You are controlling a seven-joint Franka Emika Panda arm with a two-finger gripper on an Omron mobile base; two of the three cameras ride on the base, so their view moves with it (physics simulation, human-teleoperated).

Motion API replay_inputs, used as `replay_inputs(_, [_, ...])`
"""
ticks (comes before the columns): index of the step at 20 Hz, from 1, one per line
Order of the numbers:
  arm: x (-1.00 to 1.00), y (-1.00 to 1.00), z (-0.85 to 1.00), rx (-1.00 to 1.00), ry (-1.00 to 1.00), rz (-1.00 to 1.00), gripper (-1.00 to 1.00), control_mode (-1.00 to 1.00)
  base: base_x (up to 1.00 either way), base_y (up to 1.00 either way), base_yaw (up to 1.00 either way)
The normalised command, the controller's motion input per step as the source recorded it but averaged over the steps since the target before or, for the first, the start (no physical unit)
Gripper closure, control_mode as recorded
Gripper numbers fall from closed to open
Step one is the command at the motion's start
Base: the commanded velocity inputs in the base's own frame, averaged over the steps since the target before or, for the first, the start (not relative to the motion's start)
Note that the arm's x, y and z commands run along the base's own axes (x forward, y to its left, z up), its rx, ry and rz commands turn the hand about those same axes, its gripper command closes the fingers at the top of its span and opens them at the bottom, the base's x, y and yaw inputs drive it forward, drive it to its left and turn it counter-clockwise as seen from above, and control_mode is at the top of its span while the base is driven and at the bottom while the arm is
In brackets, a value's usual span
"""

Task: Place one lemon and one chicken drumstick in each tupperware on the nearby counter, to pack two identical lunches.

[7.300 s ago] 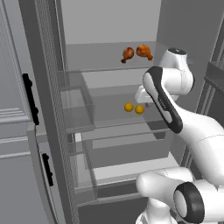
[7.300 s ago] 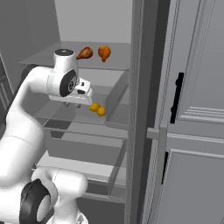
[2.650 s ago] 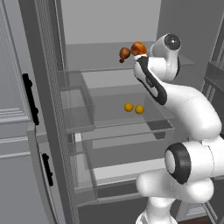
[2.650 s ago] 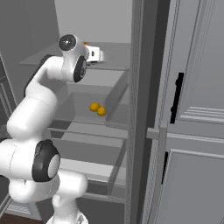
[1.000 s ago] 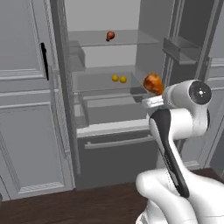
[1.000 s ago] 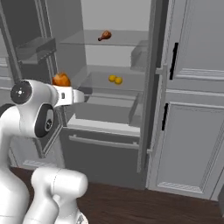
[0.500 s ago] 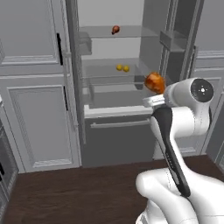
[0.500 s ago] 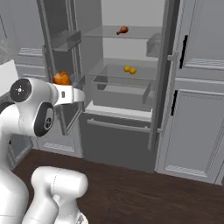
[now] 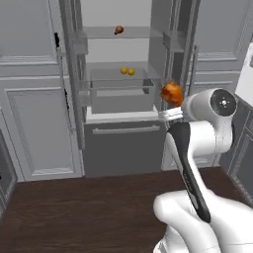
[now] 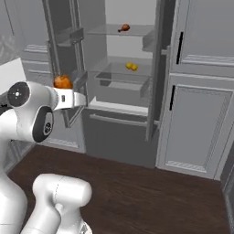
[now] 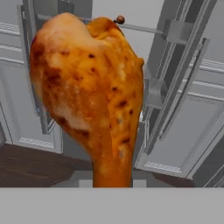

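pincer (image 9: 170, 101) clamped on chicken drumstick (image 11: 94, 94) | drumstick upright, long axis in line with pincer, meaty end outward | fridge (image 9: 118, 106) well ahead | tupperware unseen, direction unclear

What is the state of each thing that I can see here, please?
gripper: shut on the held chicken drumstick
held chicken drumstick: lifted, outside the fridge
second chicken drumstick: lying on the upper fridge shelf
lemons: two, side by side on the lower shelf
fridge doors: open
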Motion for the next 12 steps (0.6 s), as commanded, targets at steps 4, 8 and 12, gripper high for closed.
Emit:
replay_inputs(4, [0.00, 0.00, 0.00, 0.00, 0.00, 0.00, 1.00, 1.00, -0.26, -0.89, -0.32])
replay_inputs(8, [0.00, 0.00, 0.00, 0.00, 0.00, 0.00, 1.00, 1.00, 0.00, -0.72, -0.41])
replay_inputs(12, [0.00, 0.00, 0.00, 0.00, 0.00, 0.00, 1.00, 1.00, 0.00, -0.42, -0.48])
